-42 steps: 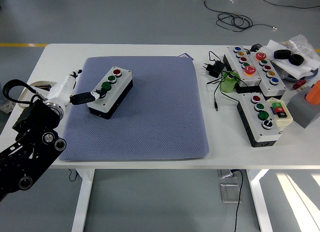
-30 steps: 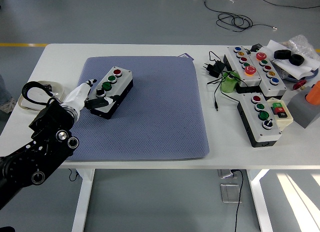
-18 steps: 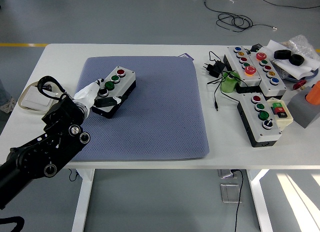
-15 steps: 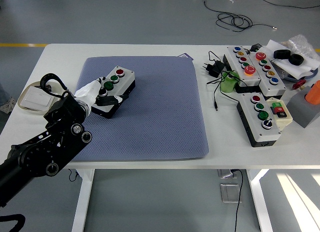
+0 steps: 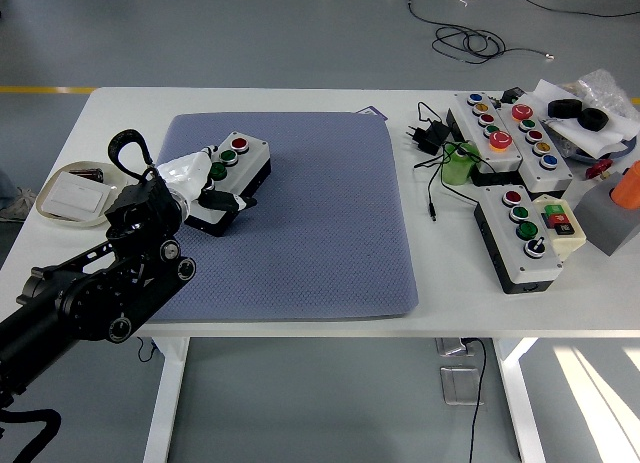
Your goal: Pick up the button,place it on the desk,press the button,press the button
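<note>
One view: head view, from above the table.
Left hand point(image 5: 200, 188): fingers closed around the near end of the button box point(image 5: 232, 177) (white glove, dark fingertips).
Button box: lies under the hand on the blue mat point(image 5: 320, 223), red button at the far end.
Left arm: comes from the lower left corner.
White dish point(image 5: 62, 195): left of the hand, close beside it.

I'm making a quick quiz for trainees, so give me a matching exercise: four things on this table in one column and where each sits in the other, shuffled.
Things:
1. small grey three-button box
2. round beige dish
3. green cylinder
4. black plug adapter

Places:
A. near the table's left edge
B. just right of the blue mat's far corner
C. on the blue mat, at the left hand
D. beside the long grey button panel

Pairs: 1-C, 2-A, 3-D, 4-B
</note>
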Controlling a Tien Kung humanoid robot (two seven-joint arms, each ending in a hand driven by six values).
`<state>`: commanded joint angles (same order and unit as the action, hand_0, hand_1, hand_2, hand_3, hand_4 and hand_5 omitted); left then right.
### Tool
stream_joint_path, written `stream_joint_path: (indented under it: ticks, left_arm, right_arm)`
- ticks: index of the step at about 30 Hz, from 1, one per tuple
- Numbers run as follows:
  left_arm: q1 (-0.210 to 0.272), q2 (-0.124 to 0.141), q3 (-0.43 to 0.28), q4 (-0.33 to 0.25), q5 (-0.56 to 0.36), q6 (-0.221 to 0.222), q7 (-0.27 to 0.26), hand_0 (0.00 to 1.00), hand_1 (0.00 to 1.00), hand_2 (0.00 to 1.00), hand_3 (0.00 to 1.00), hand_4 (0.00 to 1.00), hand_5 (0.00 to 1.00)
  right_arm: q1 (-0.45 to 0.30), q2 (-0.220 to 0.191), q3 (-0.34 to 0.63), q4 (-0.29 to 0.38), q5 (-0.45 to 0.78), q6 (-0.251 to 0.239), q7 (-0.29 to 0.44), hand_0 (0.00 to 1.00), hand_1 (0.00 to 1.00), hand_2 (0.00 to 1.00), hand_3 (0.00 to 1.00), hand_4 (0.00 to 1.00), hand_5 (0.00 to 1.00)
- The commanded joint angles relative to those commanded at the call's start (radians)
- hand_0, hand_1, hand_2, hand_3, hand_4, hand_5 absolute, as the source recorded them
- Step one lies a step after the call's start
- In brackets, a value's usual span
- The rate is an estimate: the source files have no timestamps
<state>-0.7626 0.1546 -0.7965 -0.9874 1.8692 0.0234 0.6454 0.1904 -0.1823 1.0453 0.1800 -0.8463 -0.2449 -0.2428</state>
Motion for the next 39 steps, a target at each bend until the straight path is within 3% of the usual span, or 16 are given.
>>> stream_joint_path:
  ticks: [15, 24, 29, 30, 35, 36, 39]
  left_arm:
    - [-0.050, -0.040, 0.006, 0.124, 0.004, 0.011, 0.000, 0.784, 0.972, 0.998, 0.998, 0.998, 0.535]
    - [-0.084, -0.058, 0.061, 0.206, -0.047, -0.010, 0.000, 0.771, 0.958, 0.998, 0.998, 0.993, 0.540]
    - [-0.087, -0.070, 0.081, 0.227, -0.042, 0.031, 0.000, 0.771, 0.958, 0.998, 0.998, 0.993, 0.540]
    - [-0.087, -0.071, 0.083, 0.227, -0.033, 0.041, 0.000, 0.742, 0.923, 0.998, 0.998, 0.870, 0.425]
    - [-0.085, -0.070, 0.073, 0.224, 0.008, 0.058, 0.000, 0.742, 0.923, 0.998, 0.998, 0.870, 0.425]
    - [-0.085, -0.069, 0.069, 0.224, 0.013, 0.050, 0.000, 0.670, 0.853, 0.926, 0.876, 0.680, 0.239]
    - [-0.085, -0.068, 0.066, 0.226, 0.019, 0.031, 0.000, 0.670, 0.853, 0.926, 0.876, 0.680, 0.239]
  right_arm:
    - [-0.002, -0.003, 0.008, 0.000, -0.011, 0.000, -0.001, 0.787, 0.797, 0.817, 0.751, 0.412, 0.479]
    - [-0.008, -0.004, 0.009, 0.000, -0.017, 0.000, -0.002, 0.787, 0.797, 0.817, 0.751, 0.412, 0.479]
    - [-0.011, -0.004, 0.008, 0.000, -0.020, 0.001, -0.004, 0.787, 0.797, 0.817, 0.751, 0.412, 0.479]
    - [-0.011, -0.004, 0.010, 0.000, -0.024, 0.001, -0.005, 0.787, 0.797, 0.817, 0.751, 0.412, 0.479]
    - [-0.014, -0.005, 0.013, 0.000, -0.030, 0.002, -0.006, 0.787, 0.797, 0.817, 0.751, 0.412, 0.479]
    - [-0.015, -0.006, 0.014, 0.000, -0.030, 0.002, -0.006, 0.787, 0.797, 0.817, 0.751, 0.412, 0.479]
    - [-0.016, -0.007, 0.018, 0.000, -0.036, 0.002, -0.007, 0.787, 0.797, 0.817, 0.751, 0.412, 0.479]
